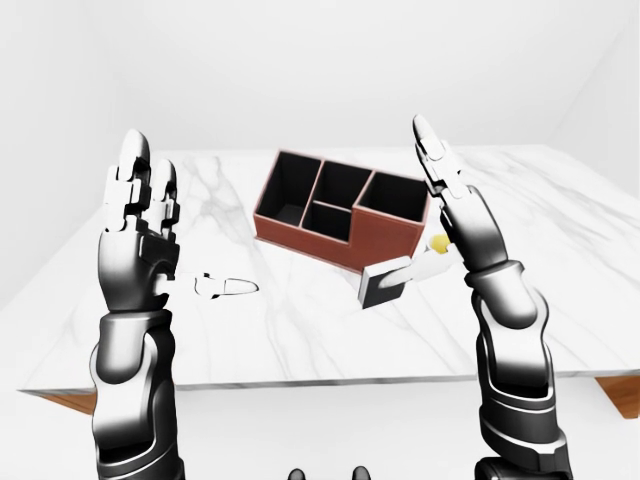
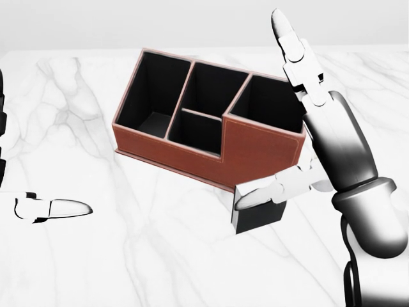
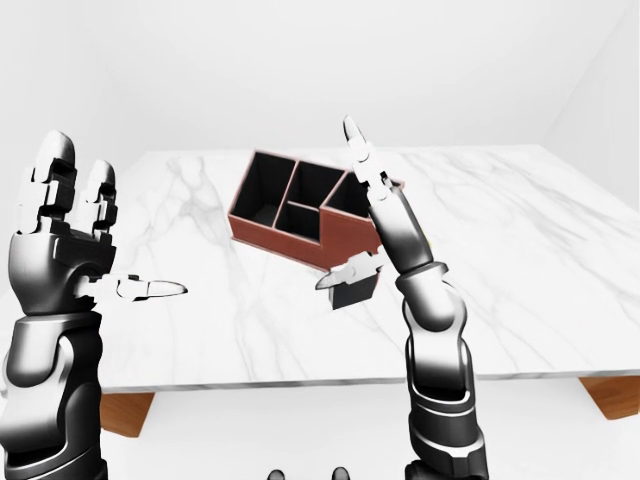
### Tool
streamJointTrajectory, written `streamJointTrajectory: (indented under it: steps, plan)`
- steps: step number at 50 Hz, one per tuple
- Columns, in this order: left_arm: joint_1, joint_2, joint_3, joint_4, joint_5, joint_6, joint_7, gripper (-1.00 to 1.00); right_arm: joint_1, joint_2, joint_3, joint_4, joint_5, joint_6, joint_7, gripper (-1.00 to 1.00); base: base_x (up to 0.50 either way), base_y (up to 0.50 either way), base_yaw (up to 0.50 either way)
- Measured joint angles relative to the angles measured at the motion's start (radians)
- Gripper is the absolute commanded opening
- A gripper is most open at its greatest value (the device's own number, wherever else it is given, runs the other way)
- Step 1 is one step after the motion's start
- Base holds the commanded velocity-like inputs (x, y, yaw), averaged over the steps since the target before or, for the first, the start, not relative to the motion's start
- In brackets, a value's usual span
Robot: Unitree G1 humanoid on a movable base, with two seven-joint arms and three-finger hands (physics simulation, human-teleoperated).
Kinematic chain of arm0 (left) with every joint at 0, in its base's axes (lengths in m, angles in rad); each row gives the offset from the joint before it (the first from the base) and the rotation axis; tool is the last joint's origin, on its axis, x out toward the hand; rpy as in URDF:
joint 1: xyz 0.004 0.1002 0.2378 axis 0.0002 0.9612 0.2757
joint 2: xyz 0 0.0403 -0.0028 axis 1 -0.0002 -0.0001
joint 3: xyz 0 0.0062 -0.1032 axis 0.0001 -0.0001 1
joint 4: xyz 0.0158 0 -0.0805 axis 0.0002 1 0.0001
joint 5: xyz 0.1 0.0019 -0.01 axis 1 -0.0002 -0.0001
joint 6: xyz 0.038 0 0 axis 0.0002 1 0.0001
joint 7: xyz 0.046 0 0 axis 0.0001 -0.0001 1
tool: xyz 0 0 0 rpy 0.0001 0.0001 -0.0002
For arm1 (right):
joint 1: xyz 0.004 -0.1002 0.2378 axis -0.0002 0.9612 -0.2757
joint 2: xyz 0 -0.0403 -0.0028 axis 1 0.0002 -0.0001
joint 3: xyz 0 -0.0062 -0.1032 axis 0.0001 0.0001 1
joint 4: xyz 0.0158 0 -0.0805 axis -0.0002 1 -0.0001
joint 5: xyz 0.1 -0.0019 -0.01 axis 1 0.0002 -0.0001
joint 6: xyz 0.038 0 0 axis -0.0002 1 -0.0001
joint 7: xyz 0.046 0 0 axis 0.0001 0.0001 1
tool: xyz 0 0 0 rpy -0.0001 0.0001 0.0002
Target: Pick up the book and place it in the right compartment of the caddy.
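The book (image 2: 259, 208), a small dark block with a pale top edge, sits low on the marble table (image 1: 560, 260), just below the tall wall of the caddy's (image 2: 192, 115) right compartment in the head view. Whether it rests on the marble or is lifted slightly cannot be told.

The right hand (image 2: 300, 147) stands upright beside it, with one long finger pointing up past the caddy's right rim and the thumb (image 2: 268, 190) lying across the book's top edge. The hand is spread wide, not wrapped round the book.

The left hand (image 1: 140, 225) is raised well to the left in the left-eye view, its fingers upright and spread and its thumb pointing right; it holds nothing.

The caddy is reddish-brown with black insides, and lies at a slant near the table's middle. All of its compartments show only dark interiors. Bare marble stretches wide to the left and right of it, and a broad strip runs between the book and the table's near edge.
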Motion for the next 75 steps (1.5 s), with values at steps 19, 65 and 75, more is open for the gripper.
streamJointTrajectory:
  steps: [19,65,75]
  plan:
    - [0.008,-0.006,-0.005,-0.014,0.006,0.0,0.002,1.0,0.009,0.0,-0.002,-0.004,0.0,0.0,0.009,1.0,0.18,0.0,0.0]
    - [0.019,-0.016,-0.011,-0.034,0.018,0.0,0.004,1.0,0.089,0.027,0.055,-0.049,-0.213,-0.171,-0.031,1.0,0.09,0.0,0.0]
    - [0.024,-0.021,-0.016,-0.034,0.02,0.0,0.004,1.0,0.148,0.046,0.093,-0.104,-0.358,-0.175,-0.001,0.76,0.0,0.0,0.0]
